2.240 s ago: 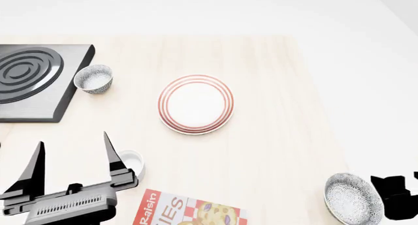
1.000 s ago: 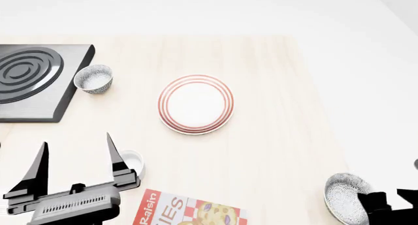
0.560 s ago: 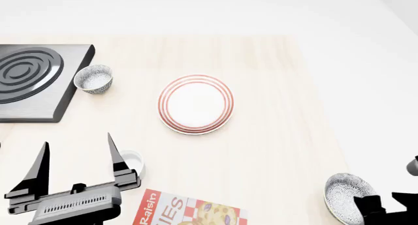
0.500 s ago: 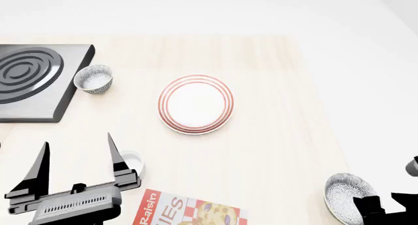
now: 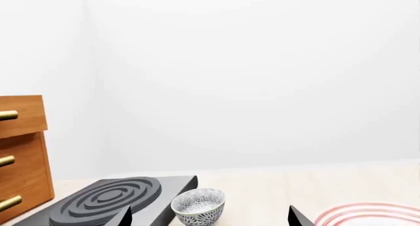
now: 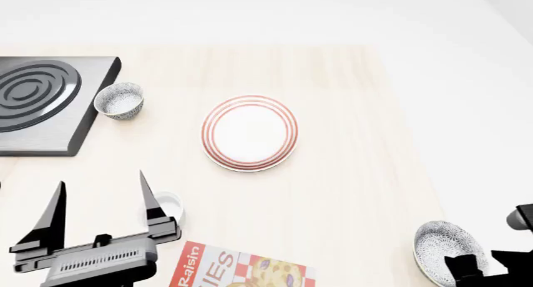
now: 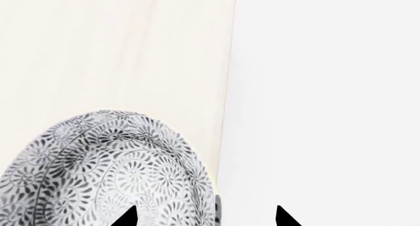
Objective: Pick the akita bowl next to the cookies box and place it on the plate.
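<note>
The akita bowl (image 6: 444, 249) stands at the table's near right corner, right of the cookies box (image 6: 241, 269). In the right wrist view the akita bowl (image 7: 98, 172) fills the lower part. My right gripper (image 7: 204, 217) is open and straddles the bowl's rim, with one fingertip (image 7: 127, 217) over its inside and the other past the table edge. In the head view the right gripper (image 6: 485, 268) shows only partly. The plate (image 6: 249, 133) lies mid-table. My left gripper (image 6: 101, 178) is open and holds nothing.
A second, identical bowl (image 6: 119, 100) sits beside the black stove (image 6: 42, 100); the left wrist view shows that bowl (image 5: 198, 205), the stove (image 5: 111, 201) and a wooden drawer unit (image 5: 19, 157). A white cup (image 6: 171, 206) stands by the left gripper's finger.
My right gripper has moved toward the near edge of the head view and closer in on the akita bowl's right rim. The left gripper drifted slightly. The bowl has stayed put.
</note>
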Robot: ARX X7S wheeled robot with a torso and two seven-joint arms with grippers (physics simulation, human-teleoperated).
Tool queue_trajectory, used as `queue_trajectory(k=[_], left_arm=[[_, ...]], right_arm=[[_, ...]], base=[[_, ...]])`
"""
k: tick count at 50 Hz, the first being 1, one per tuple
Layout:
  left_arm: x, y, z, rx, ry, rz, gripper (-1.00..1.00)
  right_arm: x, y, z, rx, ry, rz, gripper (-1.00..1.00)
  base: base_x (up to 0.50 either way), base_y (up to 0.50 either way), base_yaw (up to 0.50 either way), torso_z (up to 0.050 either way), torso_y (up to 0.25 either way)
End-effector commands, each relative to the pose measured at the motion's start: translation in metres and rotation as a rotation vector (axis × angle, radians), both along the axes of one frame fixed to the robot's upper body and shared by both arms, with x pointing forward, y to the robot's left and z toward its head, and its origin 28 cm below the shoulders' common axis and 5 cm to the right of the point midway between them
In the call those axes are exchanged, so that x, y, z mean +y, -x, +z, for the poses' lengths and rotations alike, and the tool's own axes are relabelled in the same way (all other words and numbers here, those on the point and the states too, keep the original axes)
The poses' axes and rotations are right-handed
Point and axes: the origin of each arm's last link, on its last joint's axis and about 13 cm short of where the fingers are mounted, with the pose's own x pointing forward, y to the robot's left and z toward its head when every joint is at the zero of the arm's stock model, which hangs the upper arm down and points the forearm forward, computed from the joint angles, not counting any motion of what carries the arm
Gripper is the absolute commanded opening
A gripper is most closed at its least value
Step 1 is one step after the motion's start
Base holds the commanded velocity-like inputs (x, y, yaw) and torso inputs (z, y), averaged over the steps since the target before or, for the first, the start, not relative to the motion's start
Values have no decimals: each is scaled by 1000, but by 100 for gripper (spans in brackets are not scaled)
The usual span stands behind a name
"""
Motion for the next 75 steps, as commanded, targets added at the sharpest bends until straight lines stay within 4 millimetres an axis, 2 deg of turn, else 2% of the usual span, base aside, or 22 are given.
queue_trajectory(k=[1, 19, 20, 25, 33, 40, 41, 46, 47, 50, 55, 56, 57, 58, 60, 61, 62, 66, 67, 68, 72, 75], left_arm=[[0, -1, -2, -13, -6, -3, 100], [-3, 2, 2, -10, -10, -7, 100], [-3, 2, 2, -10, -9, -5, 100], [-3, 2, 2, -8, -9, -7, 100], [-3, 3, 3, -8, -9, -10, 100], [-3, 2, 2, -8, -9, -12, 100], [-3, 2, 2, -9, -8, -11, 100], [-3, 1, 1, -8, -8, -12, 100], [-3, 1, 0, -8, -9, -13, 100], [-3, 1, 0, -8, -6, -14, 100], [-3, 2, 0, -6, -5, -14, 100], [-3, 2, 0, -7, -4, -14, 100], [-3, 2, 0, -6, -3, -14, 100], [-3, 2, 1, -6, -3, -14, 100], [-3, 2, 1, -4, -2, -15, 100], [-3, 2, 1, -3, -4, -14, 100], [-4, 2, 1, -1, -2, -17, 100], [-4, 3, 2, -2, -3, -19, 100], [-4, 3, 2, -3, -1, -20, 100], [-4, 3, 2, -2, -1, -20, 100], [-4, 3, 2, -2, 0, -24, 100], [-4, 3, 2, -1, 2, -25, 100]], right_arm=[[0, -2, -7, -10, -11, 10, 100], [5, -5, -16, 7, -9, 48, 100], [5, -5, -16, 4, 2, 54, -100], [4, -4, -11, -14, 68, 63, -100], [10, 2, 17, -138, 261, 164, -100], [21, 10, 47, -338, 391, 294, -100], [25, 13, 54, -391, 495, 345, -100], [33, 14, 77, -517, 523, 347, -100], [39, 14, 88, -622, 630, 344, -100], [51, 10, 107, -762, 688, 303, -100], [70, 5, 118, -945, 689, 453, -100], [63, 6, 100, -848, 702, 472, -100], [70, 5, 85, -789, 691, 530, -100], [69, -10, 79, -764, 662, 508, -100], [90, -31, 117, -1074, 614, 538, -100], [100, -41, 130, -1217, 597, 461, -100], [106, -53, 128, -1256, 602, 467, -100], [113, -78, 126, -1181, 623, 431, -100], [119, -88, 131, -1161, 538, 425, -100], [123, -93, 133, -1230, 585, 497, -100], [135, -113, 147, -1262, 461, 417, -100], [151, -132, 151, -1266, 395, 448, -100]], base=[[0, 0, 0, 0, 0], [0, 0, 0, 0, 0], [0, 0, 0, 0, 0], [0, 0, 0, 0, 0], [0, 0, 0, 0, 0], [0, 0, 0, 0, 0], [0, 0, 0, 0, 0], [0, 0, 0, 0, 0], [0, 0, 0, 0, 0], [0, 0, 0, 0, 0], [0, 0, 0, 0, 0], [0, 0, 0, 0, 0], [0, 0, 0, 0, 0], [0, 0, 0, 0, 0], [0, 0, 0, 0, 0], [0, 0, 0, 0, 0], [0, 0, 0, 0, 0], [0, 0, 0, 0, 0], [0, 0, 0, 0, 0], [0, 0, 0, 0, 0], [0, 0, 0, 0, 0], [0, 0, 0, 0, 0]])
